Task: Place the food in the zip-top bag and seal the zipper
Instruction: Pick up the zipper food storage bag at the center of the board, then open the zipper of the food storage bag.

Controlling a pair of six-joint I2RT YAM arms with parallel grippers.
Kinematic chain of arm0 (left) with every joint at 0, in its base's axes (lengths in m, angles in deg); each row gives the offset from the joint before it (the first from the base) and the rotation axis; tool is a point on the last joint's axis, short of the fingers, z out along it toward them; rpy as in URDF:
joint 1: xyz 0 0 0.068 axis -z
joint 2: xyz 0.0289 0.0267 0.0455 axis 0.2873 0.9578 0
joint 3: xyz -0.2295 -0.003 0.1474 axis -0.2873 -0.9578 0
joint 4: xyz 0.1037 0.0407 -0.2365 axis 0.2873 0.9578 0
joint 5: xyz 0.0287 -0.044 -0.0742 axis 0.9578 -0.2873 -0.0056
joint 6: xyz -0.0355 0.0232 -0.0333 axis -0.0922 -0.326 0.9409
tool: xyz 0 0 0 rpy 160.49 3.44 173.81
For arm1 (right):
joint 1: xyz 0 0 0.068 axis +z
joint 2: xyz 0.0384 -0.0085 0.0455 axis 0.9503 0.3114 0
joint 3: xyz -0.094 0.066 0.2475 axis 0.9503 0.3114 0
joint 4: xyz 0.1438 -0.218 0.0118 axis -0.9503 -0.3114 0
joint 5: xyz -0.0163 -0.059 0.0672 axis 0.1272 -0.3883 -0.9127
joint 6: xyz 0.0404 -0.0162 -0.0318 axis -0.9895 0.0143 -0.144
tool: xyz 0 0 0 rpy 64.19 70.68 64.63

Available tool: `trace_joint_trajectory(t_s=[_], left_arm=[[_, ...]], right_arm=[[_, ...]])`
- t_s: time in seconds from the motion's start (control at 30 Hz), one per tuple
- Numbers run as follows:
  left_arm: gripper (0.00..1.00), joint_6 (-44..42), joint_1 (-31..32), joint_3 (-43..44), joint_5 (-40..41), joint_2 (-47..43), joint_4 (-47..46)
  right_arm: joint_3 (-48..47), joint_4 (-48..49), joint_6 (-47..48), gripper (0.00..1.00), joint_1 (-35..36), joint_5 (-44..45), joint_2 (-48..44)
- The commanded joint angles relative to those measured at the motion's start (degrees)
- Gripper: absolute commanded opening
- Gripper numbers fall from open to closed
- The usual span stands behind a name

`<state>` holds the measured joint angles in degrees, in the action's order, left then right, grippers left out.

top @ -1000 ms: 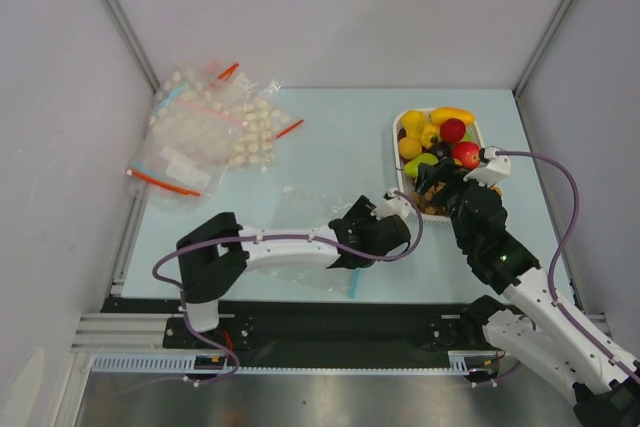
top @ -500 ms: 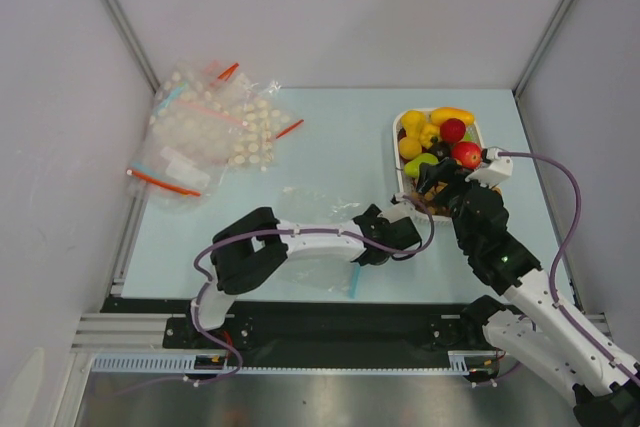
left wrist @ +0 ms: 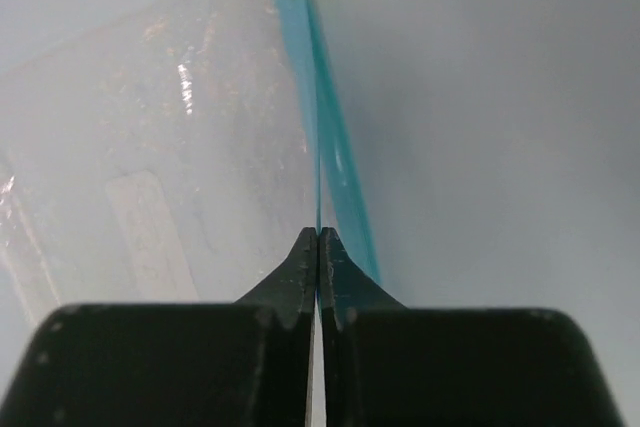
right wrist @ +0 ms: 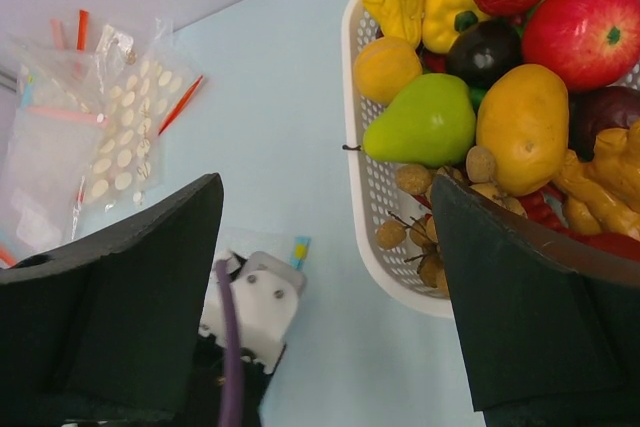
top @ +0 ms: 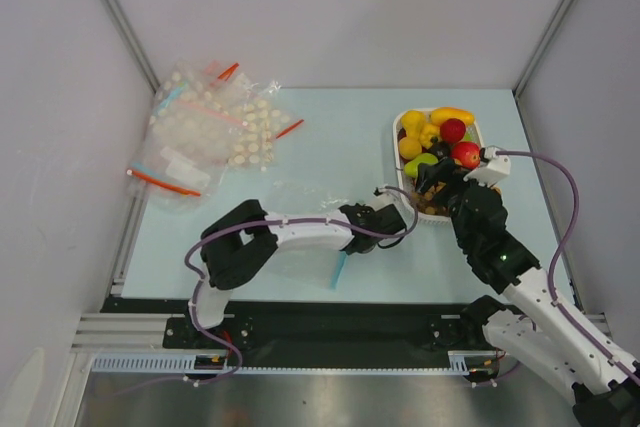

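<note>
Mostly clear, the zip-top bag (left wrist: 150, 147) (blue zipper (left wrist: 330, 147)) crinkles.

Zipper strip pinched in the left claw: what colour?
The zipper is light blue; clearest in the left wrist view.

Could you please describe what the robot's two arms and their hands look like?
The left arm and right arm have white links and black joints; a purple cable loops along each. The left hand is black, tapering to thin tips; the right hand has broad, flat black fingers.
</note>
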<state>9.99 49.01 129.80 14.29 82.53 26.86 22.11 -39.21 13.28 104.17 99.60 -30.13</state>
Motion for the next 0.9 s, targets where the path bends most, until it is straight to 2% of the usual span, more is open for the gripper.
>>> trace_joint_trajectory(t_s=[0.0,0.13,0.23,0.3,0.47,0.53,0.67,0.87], left_arm=[[0.00,0.8,-0.2,-3.7,1.6,-11.7,-3.7],[0.00,0.7,-2.8,-13.8,-0.6,-24.0,-10.7],[0.00,0.7,-5.9,-20.5,-5.2,-33.8,-16.3],[0.00,0.6,-7.6,-23.4,-6.1,-40.3,-19.0],[0.00,0.0,-8.3,-31.0,-6.2,-51.7,-26.1],[0.00,-0.2,-8.4,-32.8,-6.5,-53.4,-27.6],[0.00,-0.5,-8.4,-33.1,-6.9,-54.3,-27.8],[0.00,-0.8,-8.3,-32.7,-7.3,-53.3,-27.8]], right_arm=[[0.1,3.0,0.6,0.88,-0.3,-3.3,1.5],[-1.4,3.4,1.8,0.85,-0.3,-9.0,5.5],[-2.2,3.4,2.1,0.81,-0.3,-13.6,8.0],[-1.8,6.7,2.3,0.78,-0.3,-16.5,9.2],[-0.1,15.4,2.0,0.74,-0.1,-31.9,12.6],[0.0,17.3,2.3,0.74,1.3,-35.8,13.8],[-0.6,19.6,5.2,0.73,5.9,-36.1,15.8],[-2.0,20.3,6.3,0.65,9.9,-35.5,19.7]])
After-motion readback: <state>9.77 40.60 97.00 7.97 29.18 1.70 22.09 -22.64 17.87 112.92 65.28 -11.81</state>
